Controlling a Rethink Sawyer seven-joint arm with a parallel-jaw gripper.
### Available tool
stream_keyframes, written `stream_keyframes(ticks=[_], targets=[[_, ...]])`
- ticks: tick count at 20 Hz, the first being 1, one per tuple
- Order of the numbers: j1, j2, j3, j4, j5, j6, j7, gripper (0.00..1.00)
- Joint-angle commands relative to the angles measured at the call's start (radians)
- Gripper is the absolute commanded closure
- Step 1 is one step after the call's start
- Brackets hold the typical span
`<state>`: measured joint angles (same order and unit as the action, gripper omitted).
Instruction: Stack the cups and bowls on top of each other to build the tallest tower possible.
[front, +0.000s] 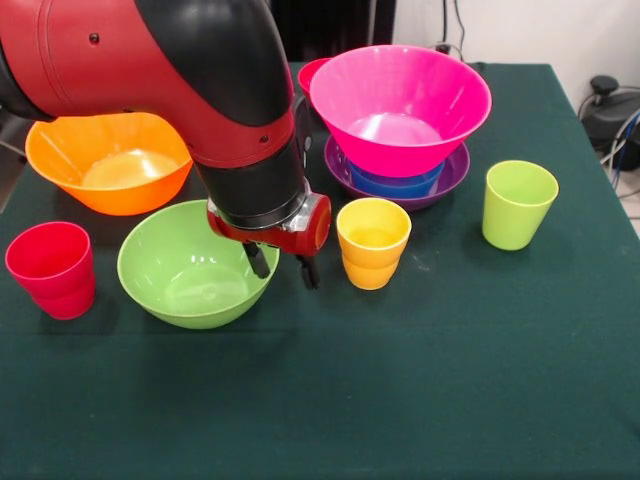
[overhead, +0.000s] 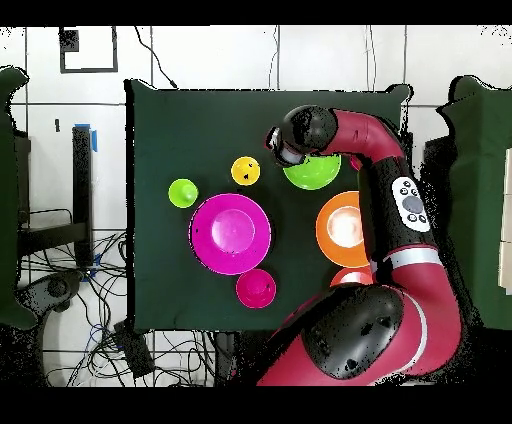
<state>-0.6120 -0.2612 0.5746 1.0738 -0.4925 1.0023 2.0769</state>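
My gripper (front: 282, 268) hangs open over the table, right at the right rim of the lime green bowl (front: 190, 268), with nothing between its fingers. The yellow cup (front: 372, 242) stands just to its right. The tower is a large pink bowl (front: 400, 105) resting on a blue bowl (front: 396, 184) inside the purple bowl (front: 452, 176). A small red bowl (front: 311, 72) peeks out behind the tower. The lime green cup (front: 518, 203) stands at the right and the red cup (front: 52, 268) at the left. The light orange bowl (front: 108, 160) sits at the back left.
From overhead, the arm (overhead: 385, 200) runs over the table's right side, partly covering the light orange bowl (overhead: 342, 225) and a red-orange rim (overhead: 348, 274). The green tablecloth (front: 400, 400) spreads across the front.
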Motion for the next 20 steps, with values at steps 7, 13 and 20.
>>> stream_keyframes(ticks=[7,13,20], targets=[[0.022,0.028,-0.028,-0.041,-0.121,0.031,-0.3,0.0],[0.015,0.034,-0.034,-0.025,-0.147,0.009,-0.3,0.0],[0.012,0.031,-0.034,-0.018,-0.155,0.01,-0.283,0.0]])
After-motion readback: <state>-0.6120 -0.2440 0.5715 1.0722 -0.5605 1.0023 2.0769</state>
